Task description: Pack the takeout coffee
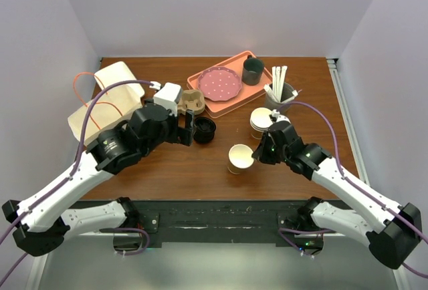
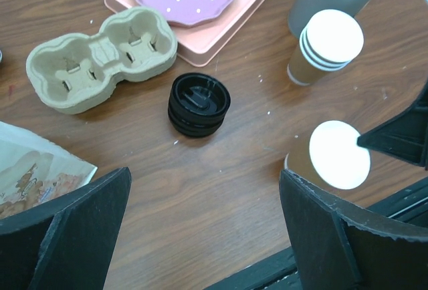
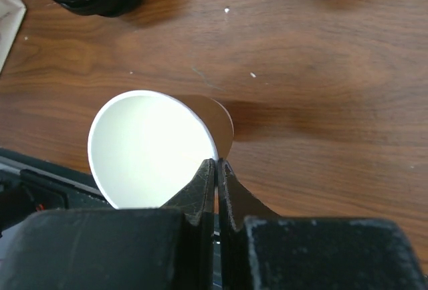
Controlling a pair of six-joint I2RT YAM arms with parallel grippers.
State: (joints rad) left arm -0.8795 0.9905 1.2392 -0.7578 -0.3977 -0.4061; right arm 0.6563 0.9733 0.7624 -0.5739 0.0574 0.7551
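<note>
The paper cup point(image 3: 154, 150) stands upright and lidless near the front of the table point(image 1: 187, 176), white inside showing. The right gripper point(image 3: 215, 170) has its claw together on the near rim, one finger inside the wall and one outside, so it appears to pinch and steady the cup. The step in hand looks like lidding. The left gripper point(image 2: 204, 176) hangs with its claw wide apart and empty above the stack of black lids point(image 2: 198, 103), which sits just beyond the cup. Next it would need to drop squarely over the stack, lift only the top lid, and seat that level on the rim. Behind the lids lies a pulp cup carrier point(image 2: 100, 56), with a paper bag point(image 1: 107, 99) to the left. To the right are spare cups point(image 1: 261, 121) and a pink tray point(image 1: 251, 55). The table is brown wood grain, flecked with pale crumbs, and plain pale walls enclose it.
</note>
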